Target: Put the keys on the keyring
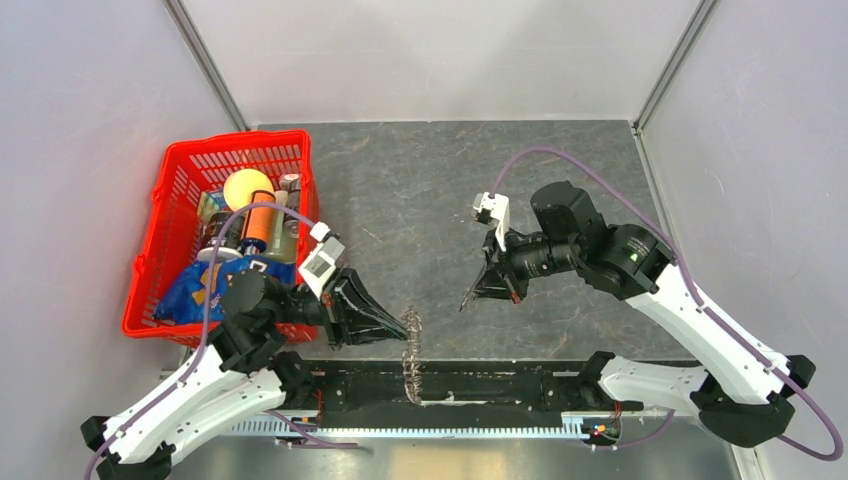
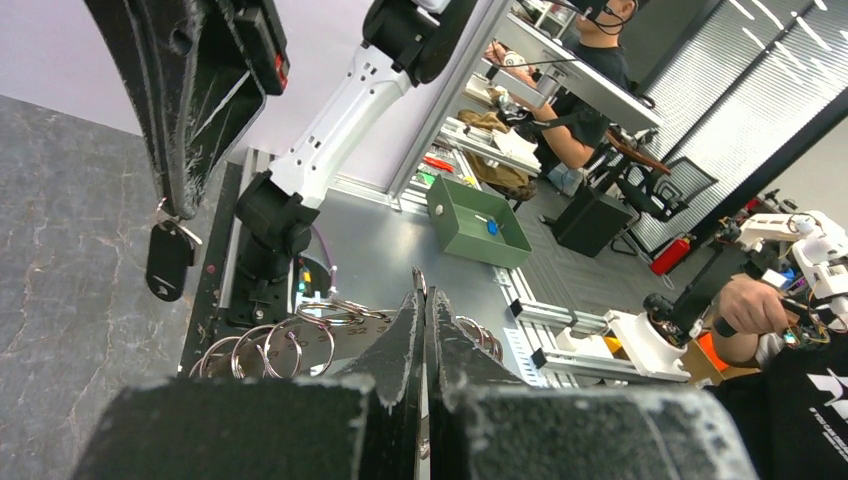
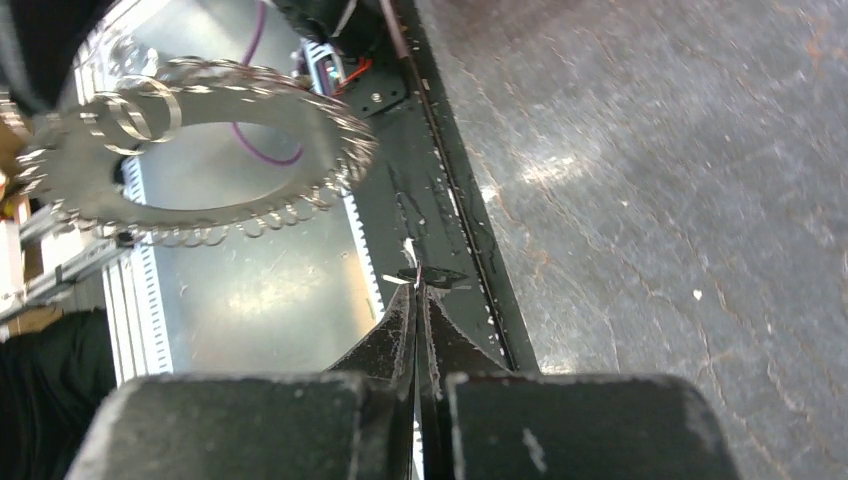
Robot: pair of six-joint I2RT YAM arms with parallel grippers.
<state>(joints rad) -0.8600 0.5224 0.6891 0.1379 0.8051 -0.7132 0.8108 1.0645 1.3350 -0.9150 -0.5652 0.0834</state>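
From above, I am holding the keyring (image 1: 411, 350) edge-on in my left tool (image 1: 402, 326), which is shut on its rim, close to the near edge of the table (image 1: 420, 190). My right tool (image 1: 474, 293) is also shut. It is pinching the key (image 1: 466, 301) just right of the keyring, and the two are not touching. I am judging this as the step of bringing the key to the keyring, with nothing threaded yet. The red basket (image 1: 165, 185) is sitting at the far left, out of the way.

Through my left wrist camera, my fingers (image 2: 400, 345) are pressing together on the keyring's band, with small metal loops (image 2: 270, 345) fanning out to the left. The black-headed key is dangling from the right tool at the upper left, beyond the keyring.

Through my right wrist camera, my fingers (image 3: 400, 330) are closing on a thin sliver of the key. The keyring is hanging up and to the left, its hole facing me. Next I am needing to line up the key's eye with an open spot on the keyring. The crowded loops could be blocking a clean entry.
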